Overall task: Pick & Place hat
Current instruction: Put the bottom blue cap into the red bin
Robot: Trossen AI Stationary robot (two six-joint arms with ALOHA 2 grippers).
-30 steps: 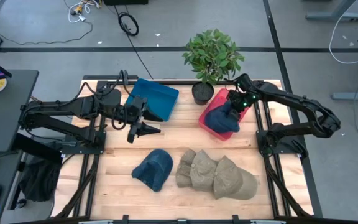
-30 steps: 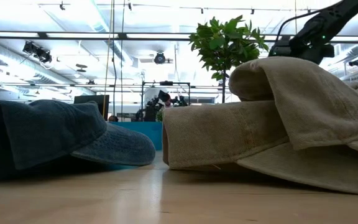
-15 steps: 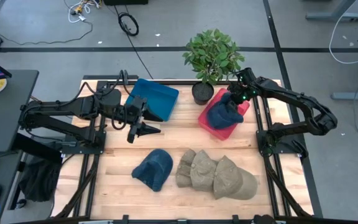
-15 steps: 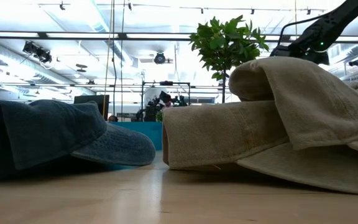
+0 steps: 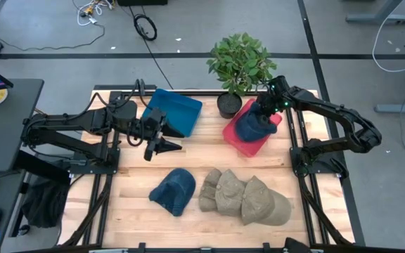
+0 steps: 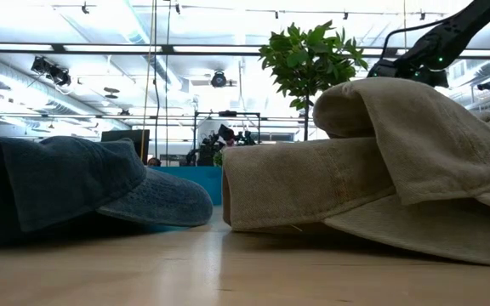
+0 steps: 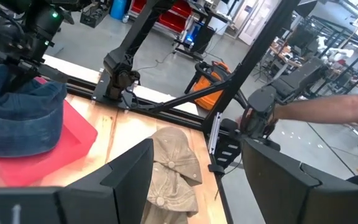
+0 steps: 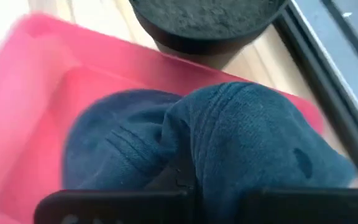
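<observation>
On the wooden table (image 5: 139, 183), the right pincer (image 5: 261, 117) is clamped on a blue hat (image 5: 250, 128) over the red bin (image 5: 241, 143).

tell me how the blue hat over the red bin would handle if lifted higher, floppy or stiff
Probably floppy: the blue denim hat sags in folds below the right gripper, which is shut on its crown. Likely light, since a small pinch carries it. It may drape over the red bin rim rather than drop flat.
</observation>
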